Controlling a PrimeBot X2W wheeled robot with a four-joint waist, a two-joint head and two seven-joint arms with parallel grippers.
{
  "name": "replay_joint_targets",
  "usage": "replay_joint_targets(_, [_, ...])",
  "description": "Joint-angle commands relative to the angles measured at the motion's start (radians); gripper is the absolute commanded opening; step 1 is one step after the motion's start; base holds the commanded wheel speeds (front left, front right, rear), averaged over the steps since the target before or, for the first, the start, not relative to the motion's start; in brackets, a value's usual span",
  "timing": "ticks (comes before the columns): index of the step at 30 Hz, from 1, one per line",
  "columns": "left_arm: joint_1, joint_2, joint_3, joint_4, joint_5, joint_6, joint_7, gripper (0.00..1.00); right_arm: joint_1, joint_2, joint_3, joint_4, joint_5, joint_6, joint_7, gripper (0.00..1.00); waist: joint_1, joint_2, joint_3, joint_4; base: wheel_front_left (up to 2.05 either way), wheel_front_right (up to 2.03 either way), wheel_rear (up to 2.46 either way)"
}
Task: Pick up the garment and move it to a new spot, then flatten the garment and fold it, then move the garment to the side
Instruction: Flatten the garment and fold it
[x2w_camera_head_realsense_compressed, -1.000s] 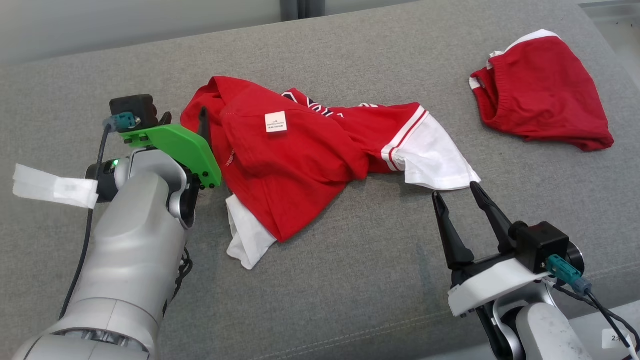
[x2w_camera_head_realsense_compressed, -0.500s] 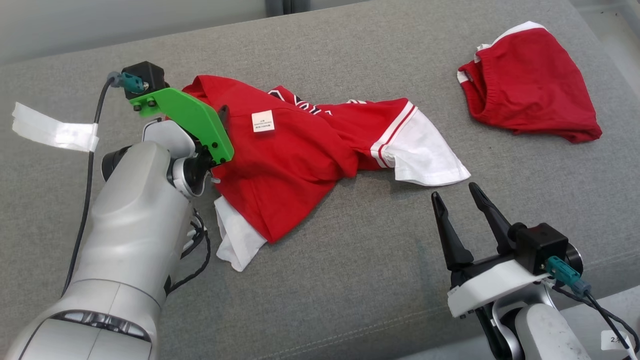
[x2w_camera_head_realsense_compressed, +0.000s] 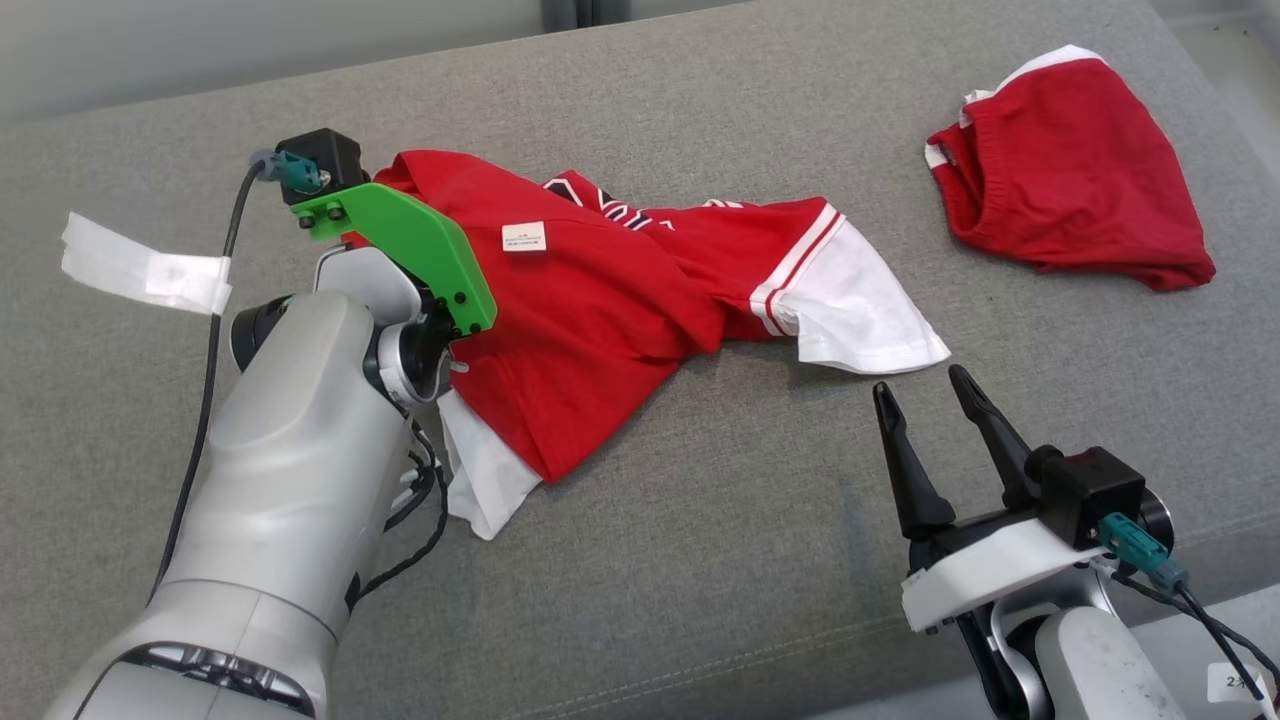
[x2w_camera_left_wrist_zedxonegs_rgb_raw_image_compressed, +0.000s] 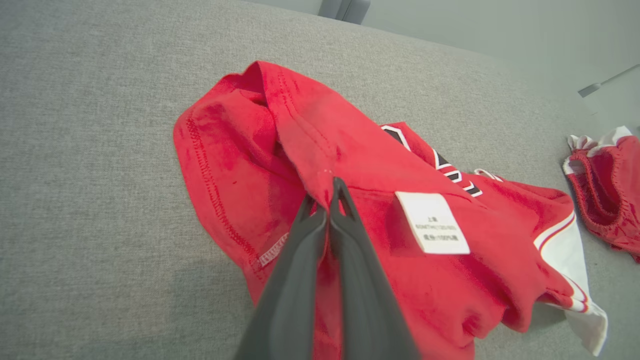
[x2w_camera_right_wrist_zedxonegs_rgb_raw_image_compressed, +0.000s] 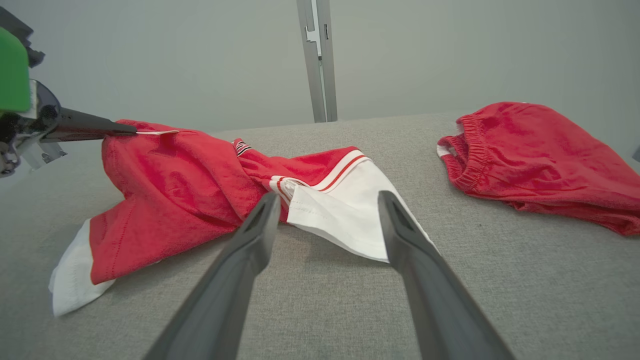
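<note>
Closest to me, the right fingers (x2w_camera_head_realsense_compressed: 905, 460) stand spread wide with nothing between them, at the near right of the grey surface (x2w_camera_head_realsense_compressed: 700, 570). In the head view their tips stop just beside the white sleeve (x2w_camera_head_realsense_compressed: 860, 320) of the red shirt (x2w_camera_head_realsense_compressed: 600, 320). The right wrist view looks low along them. It puts that sleeve's hem in the gap between the two fingers, lying flat a little beyond the tips. Neither view lets me tell whether a tip brushes the cloth.

The shirt lies crumpled across the middle of the surface, with a small white label (x2w_camera_head_realsense_compressed: 524, 236) showing on top. A second white sleeve (x2w_camera_head_realsense_compressed: 480, 480) pokes out at its near left edge, beside the silver left forearm (x2w_camera_head_realsense_compressed: 290, 480).

In the head view a green plate (x2w_camera_head_realsense_compressed: 410, 245) on the left wrist sits over the shirt's left end. The left wrist view looks along what lies under it: the left fingers (x2w_camera_left_wrist_zedxonegs_rgb_raw_image_compressed: 295, 280) are pressed together, pinching a ridge of red cloth just left of the label. The right wrist view catches those same fingers from the side, held about level. The cloth rises into a peak at their tips while the rest of the shirt drapes down onto the surface.

Farther back, a strip of white tape (x2w_camera_head_realsense_compressed: 140, 270) hangs on the left arm's cable. A pair of red shorts (x2w_camera_head_realsense_compressed: 1080, 170) lies at the far right corner, well apart from the shirt and from both pairs of fingers
</note>
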Motion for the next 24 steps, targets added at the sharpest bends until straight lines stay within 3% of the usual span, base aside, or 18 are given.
replay_joint_targets(1, [0.025,0.004,0.009,-0.016,-0.007,0.003,-0.021,0.0,-0.005,-0.001,-0.003,0.0,-0.009,-0.001,-0.002,1.0,0.0,-0.0001,-0.007,0.012,0.0,0.0,0.0])
replay_joint_targets(7, [0.116,0.02,0.035,-0.139,-0.04,-0.013,-0.078,0.0,0.019,-0.001,-0.017,-0.011,-0.02,-0.001,0.011,1.0,0.0,-0.0001,-0.034,0.051,0.0,0.0,0.0])
replay_joint_targets(12, [0.251,0.052,0.049,-0.354,-0.054,0.004,-0.1,0.0,0.04,-0.001,-0.023,-0.02,-0.025,-0.001,0.021,1.0,0.0,-0.0001,-0.062,0.084,0.0,0.0,0.0])
replay_joint_targets(16, [0.41,0.088,0.054,-0.607,-0.073,0.059,-0.071,0.0,0.052,-0.001,-0.028,-0.028,-0.029,-0.001,0.031,1.0,0.0,-0.0001,-0.078,0.105,0.0,0.0,0.0])
replay_joint_targets(20, [0.579,0.146,0.046,-0.862,-0.06,0.149,-0.026,0.0,0.063,-0.001,-0.031,-0.036,-0.031,-0.001,0.038,1.0,0.0,-0.0001,-0.088,0.12,0.0,0.0,0.0])
replay_joint_targets(23, [0.689,0.189,0.049,-1.001,-0.043,0.224,-0.002,0.0,0.064,-0.001,-0.032,-0.041,-0.035,-0.001,0.043,1.0,0.0,-0.0001,-0.089,0.128,0.0,0.0,0.0])
replay_joint_targets(24, [0.689,0.189,0.049,-1.001,-0.043,0.224,-0.002,0.0,0.064,-0.001,-0.032,-0.041,-0.035,-0.001,0.043,1.0,0.0,-0.0001,-0.089,0.128,0.0,0.0,0.0])
